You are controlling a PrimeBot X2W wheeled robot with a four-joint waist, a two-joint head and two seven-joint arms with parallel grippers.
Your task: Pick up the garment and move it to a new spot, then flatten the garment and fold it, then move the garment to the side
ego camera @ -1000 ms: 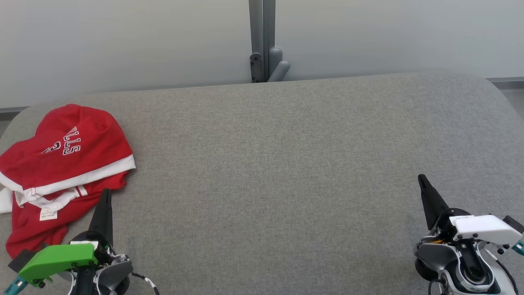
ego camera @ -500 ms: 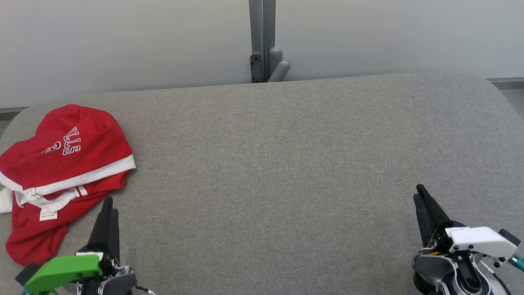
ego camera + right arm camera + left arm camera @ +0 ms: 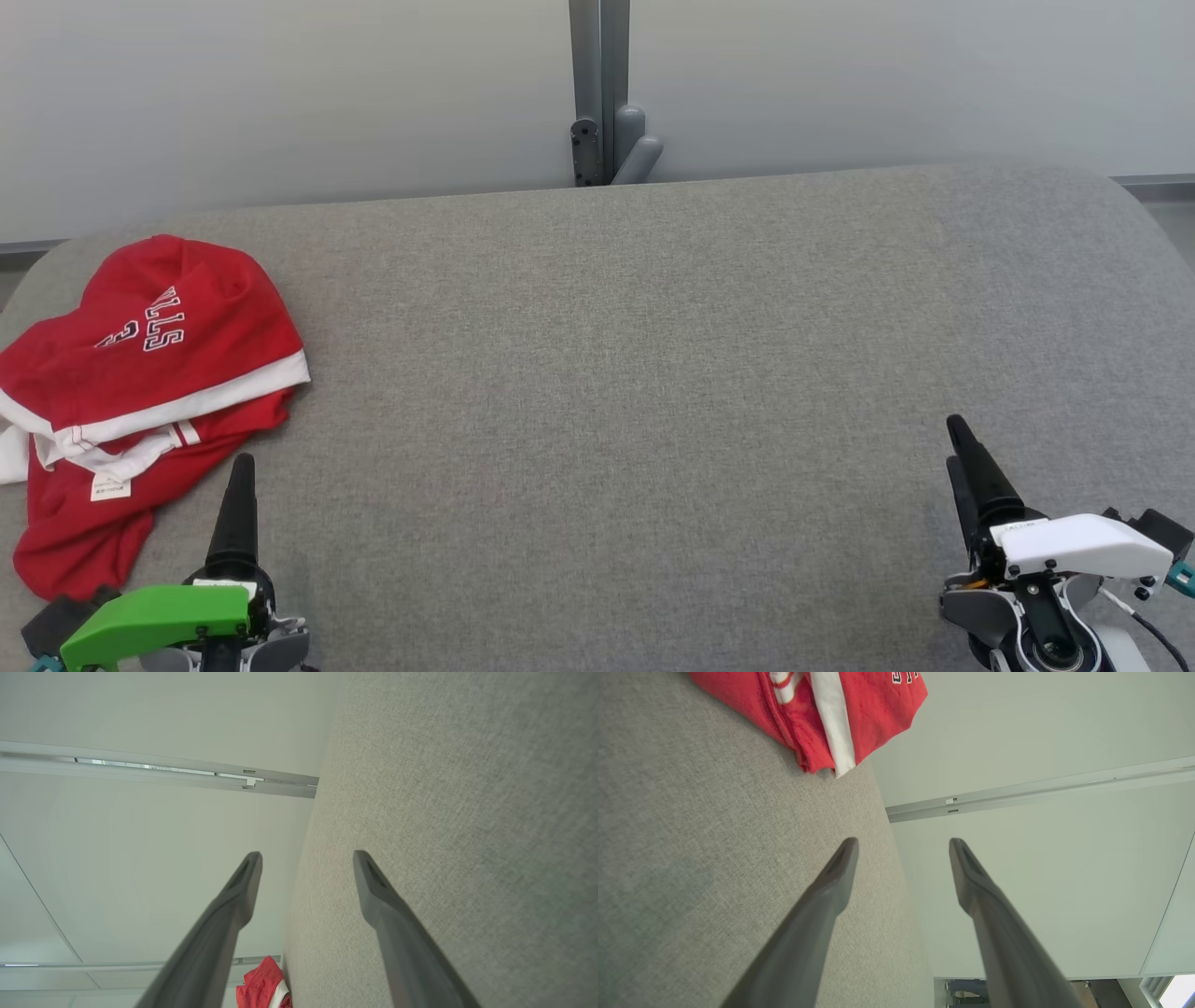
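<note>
The garment is a red jersey with white trim and lettering, lying crumpled at the left end of the grey table; it shows too at the top of the left wrist view and, small, at the bottom of the right wrist view. My left gripper hovers just right of the garment's near edge, apart from it. Its fingers stand wide apart with nothing between them. My right gripper is at the near right over bare table, open and empty, fingers spread.
A grey post with a bracket stands behind the table's far edge against a pale wall. The table's rounded corners curve away at far left and far right.
Both grippers went from shut to open. Both arms drew back slightly toward the near edge. The garment has not moved.
</note>
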